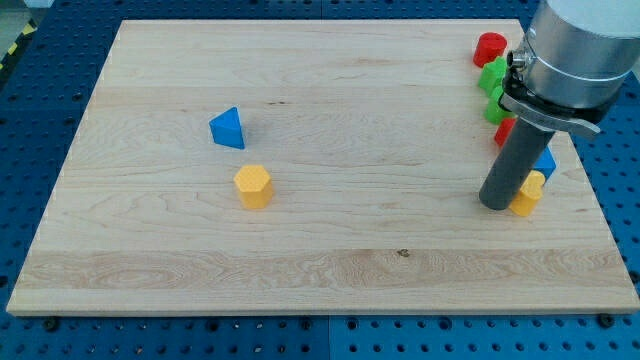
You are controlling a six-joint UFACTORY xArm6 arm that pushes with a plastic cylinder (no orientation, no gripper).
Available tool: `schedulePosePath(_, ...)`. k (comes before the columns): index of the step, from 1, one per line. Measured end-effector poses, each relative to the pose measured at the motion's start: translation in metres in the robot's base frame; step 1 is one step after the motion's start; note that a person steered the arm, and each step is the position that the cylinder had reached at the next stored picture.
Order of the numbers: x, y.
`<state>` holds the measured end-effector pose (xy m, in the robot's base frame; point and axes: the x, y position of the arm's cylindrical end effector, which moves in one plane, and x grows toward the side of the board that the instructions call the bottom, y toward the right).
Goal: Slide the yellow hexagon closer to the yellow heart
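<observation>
A pale wooden surface (330, 250) lay on a blue pegboard. The yellow hexagon (254, 186) sat left of centre, just below a blue triangle (228, 128). Well apart, toward the view's right, my tip (495, 204) rested on the surface, touching or just beside the yellow heart (527, 194), which the rod partly hid. No gripper existed; the arm ended in the rod. Above the heart, a blue block (545, 161), green blocks (492, 76) and red blocks (489, 46) were partly covered, their shapes unclear.

Yellow heart (527, 195), blue block (545, 162) and lower red block (505, 129) half-hidden behind rod.
</observation>
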<state>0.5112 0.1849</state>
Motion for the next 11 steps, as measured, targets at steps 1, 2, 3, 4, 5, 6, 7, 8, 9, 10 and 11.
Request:
schedulePosePath(1, 0.000, 0.012)
schedulePosePath(2, 0.000, 0.014)
schedulePosePath(3, 0.020, -0.009)
schedulePosePath(4, 0.038, -0.077)
schedulePosePath(5, 0.058, -0.164)
schedulePosePath(6, 0.065, -0.249)
schedulePosePath(7, 0.056, -0.304)
schedulePosePath(8, 0.016, -0.341)
schedulePosePath(9, -0.012, -0.350)
schedulePosePath(10, -0.013, -0.320)
schedulePosePath(11, -0.013, -0.281)
